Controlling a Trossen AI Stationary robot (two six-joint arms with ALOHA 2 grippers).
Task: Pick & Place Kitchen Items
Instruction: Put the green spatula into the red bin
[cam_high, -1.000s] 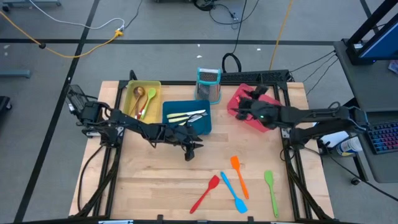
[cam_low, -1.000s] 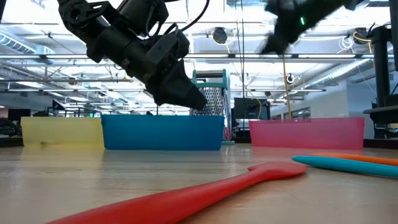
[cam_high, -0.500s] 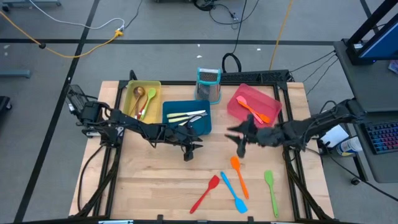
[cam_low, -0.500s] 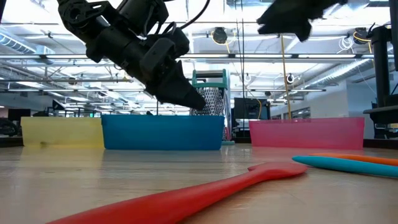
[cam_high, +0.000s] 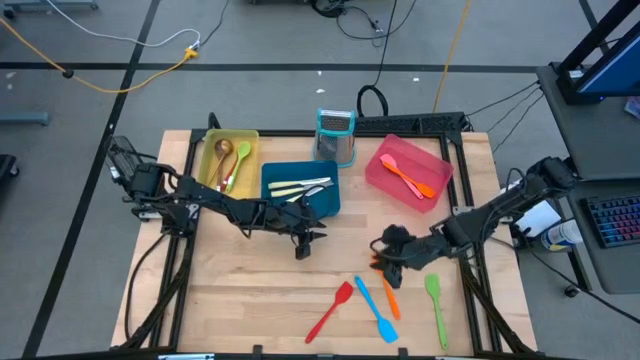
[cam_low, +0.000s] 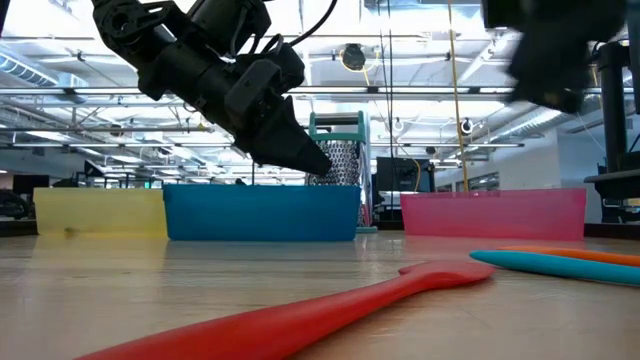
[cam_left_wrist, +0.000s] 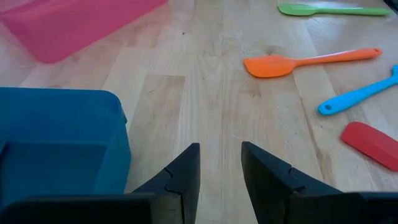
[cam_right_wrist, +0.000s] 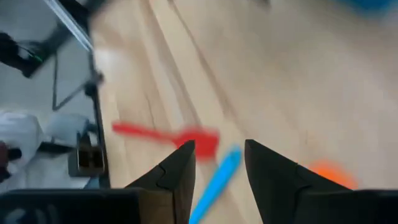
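Right gripper (cam_high: 388, 250): jaws parted, empty, above the blade end of the orange spatula (cam_high: 388, 292) on the table's near right. Left gripper (cam_high: 304, 244): jaws parted, empty, just near of the blue tray (cam_high: 330, 199). Loose on the table (cam_high: 250, 290): red spatula (cam_high: 331, 311), blue spatula (cam_high: 376, 310), green spatula (cam_high: 436, 305). Blue tray: cream-handled knives (cam_high: 298, 186). Yellow tray (cam_high: 208, 148): spoons (cam_high: 229, 160). Pink tray (cam_high: 378, 172): two spatulas (cam_high: 408, 176)
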